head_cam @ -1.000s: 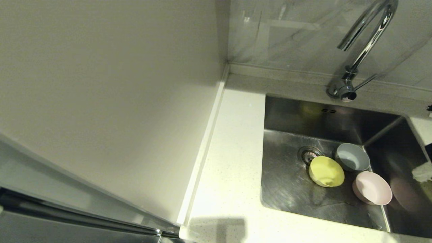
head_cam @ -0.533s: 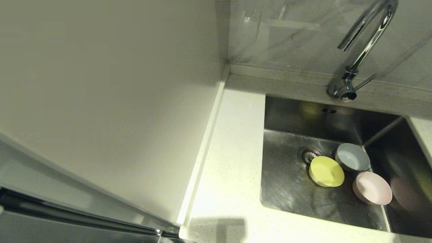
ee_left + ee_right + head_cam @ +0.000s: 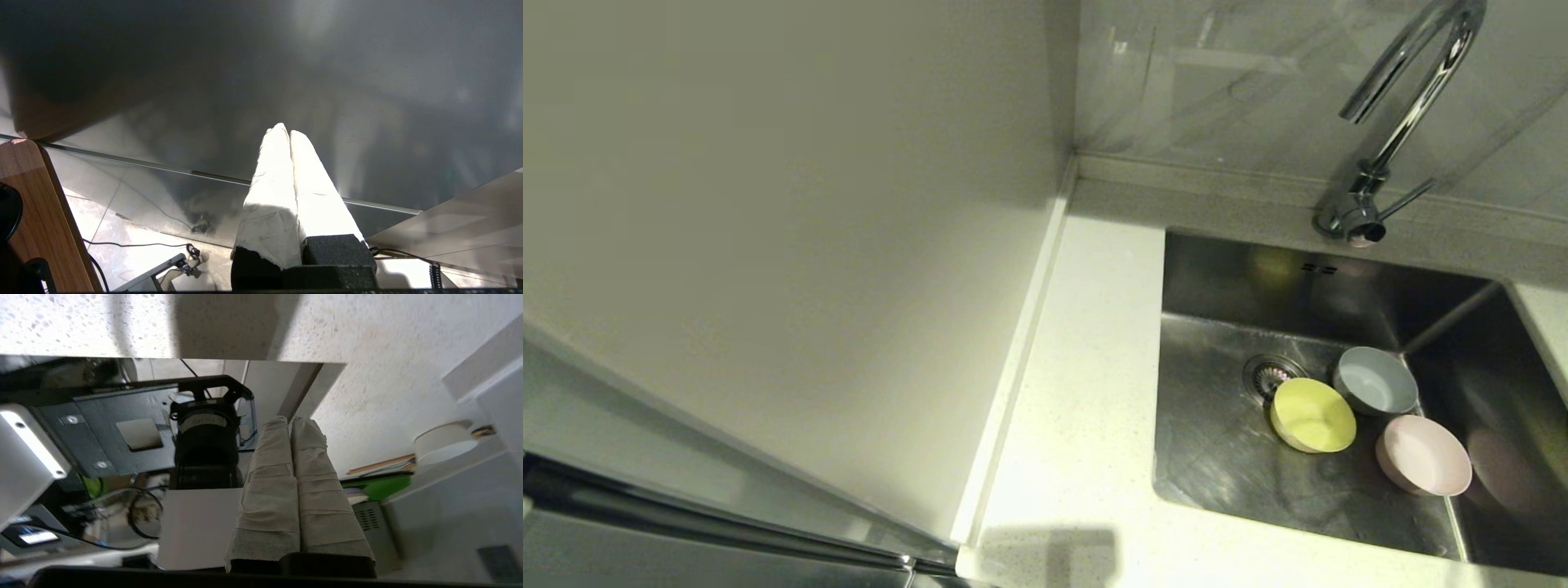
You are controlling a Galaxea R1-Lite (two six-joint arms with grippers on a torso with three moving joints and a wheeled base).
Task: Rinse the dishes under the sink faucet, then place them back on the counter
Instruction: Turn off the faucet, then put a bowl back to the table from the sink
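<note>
Pressing their fingers together empty, left gripper [image 3: 289, 132] and right gripper [image 3: 291, 420] stay outside the head view.

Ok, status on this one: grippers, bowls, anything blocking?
Left gripper shut, empty. Right gripper shut, empty. Three bowls in sink, none on counter. Nothing blocking them.

The faucet [image 3: 1409, 122] is cut at the top edge; the yellow-green bowl [image 3: 1313, 415] partly hides the drain [image 3: 1264, 374].

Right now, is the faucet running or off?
It looks off: no stream shows below the faucet spout, and the three bowls sit in the sink.
</note>
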